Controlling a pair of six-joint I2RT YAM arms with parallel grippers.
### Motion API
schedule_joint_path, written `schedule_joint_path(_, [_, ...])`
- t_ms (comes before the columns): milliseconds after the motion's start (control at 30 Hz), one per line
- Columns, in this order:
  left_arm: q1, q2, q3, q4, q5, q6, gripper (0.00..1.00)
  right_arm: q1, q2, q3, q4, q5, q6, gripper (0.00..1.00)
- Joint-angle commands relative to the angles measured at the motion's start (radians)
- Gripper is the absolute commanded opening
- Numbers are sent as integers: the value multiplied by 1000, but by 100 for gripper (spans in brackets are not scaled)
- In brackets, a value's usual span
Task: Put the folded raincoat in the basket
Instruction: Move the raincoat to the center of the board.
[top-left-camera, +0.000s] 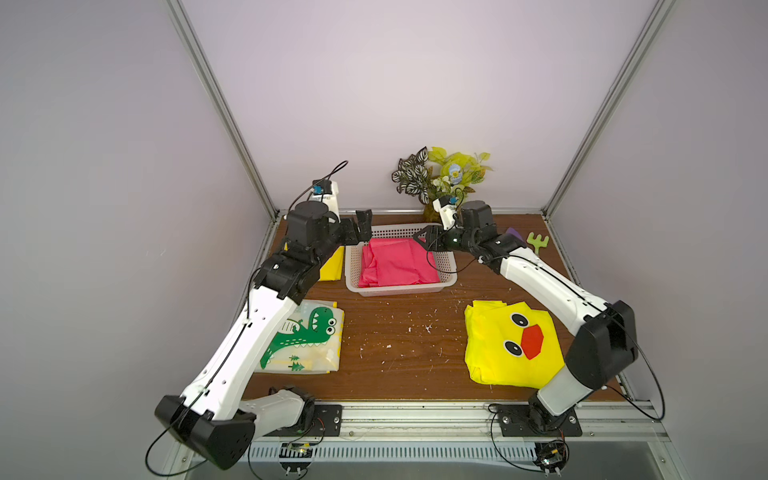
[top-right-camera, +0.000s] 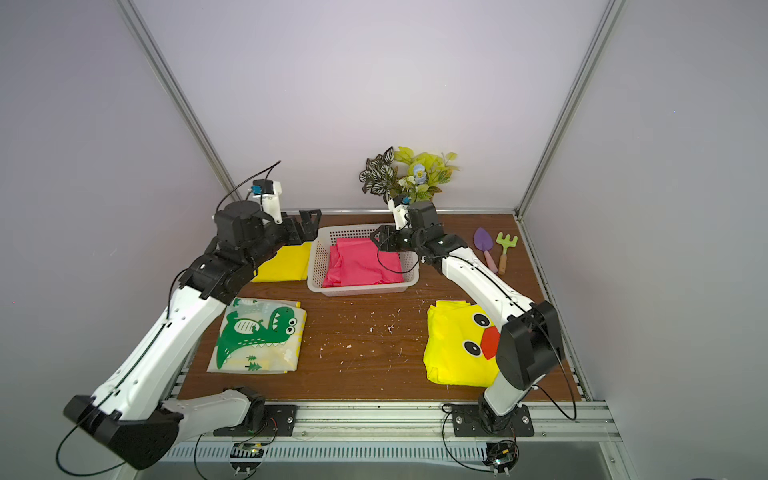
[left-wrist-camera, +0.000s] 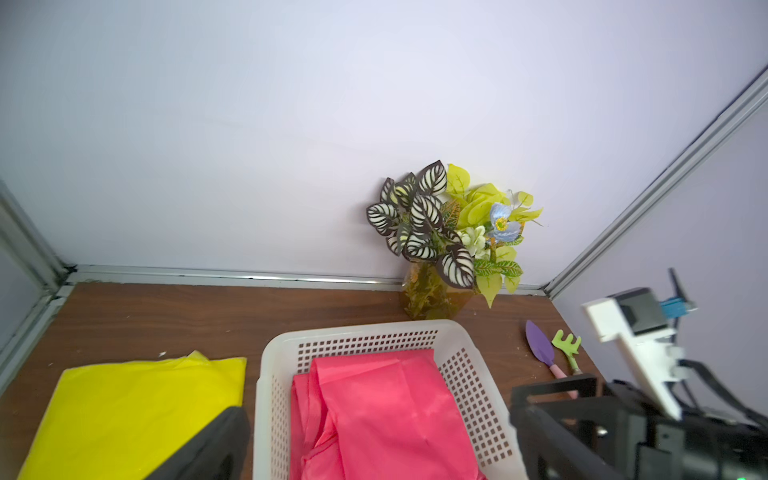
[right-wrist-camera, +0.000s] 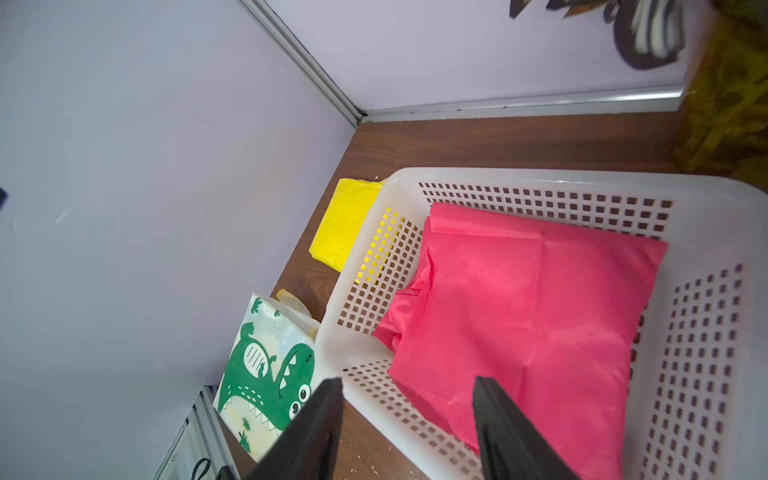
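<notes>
The folded pink raincoat (top-left-camera: 395, 262) lies inside the white perforated basket (top-left-camera: 399, 289) at the back middle of the table; both top views show it there. My left gripper (top-left-camera: 365, 226) hovers open just off the basket's far left corner, holding nothing. My right gripper (top-left-camera: 424, 243) hangs open above the basket's right side, over the raincoat's edge. In the right wrist view its two black fingers (right-wrist-camera: 332, 399) stand apart above the basket rim (right-wrist-camera: 498, 176) and the raincoat (right-wrist-camera: 540, 311), with nothing between them. The left wrist view looks down on the raincoat (left-wrist-camera: 374, 415) in the basket (left-wrist-camera: 266, 374).
A plain yellow folded raincoat (top-left-camera: 332, 266) lies left of the basket. A dinosaur-print one (top-left-camera: 307, 340) sits front left and a yellow duck-face one (top-left-camera: 511, 345) front right. A vase of artificial leaves (top-left-camera: 440, 178) stands behind the basket. A toy trowel (top-right-camera: 484, 245) and rake (top-right-camera: 505, 245) lie back right.
</notes>
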Motion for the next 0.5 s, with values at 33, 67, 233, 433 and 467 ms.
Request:
schedule_joint_path(33, [-6, -131, -171, -11, -38, -60, 100, 31, -128, -130, -16, 116, 37, 57])
schedule_joint_path(67, [-6, -168, -212, -4, -17, -78, 100, 39, -162, -160, -31, 138, 46, 57])
schedule_joint_path(233, [-6, -283, -366, -10, 30, -185, 100, 94, -315, -295, -132, 263, 97, 57])
schedule_joint_path(433, [-7, -282, -428, -29, 134, -234, 100, 131, -481, -457, -260, 363, 231, 57])
schedule_joint_path(467, [-10, -272, -427, -30, 155, -231, 100, 133, -502, -483, -290, 377, 260, 57])
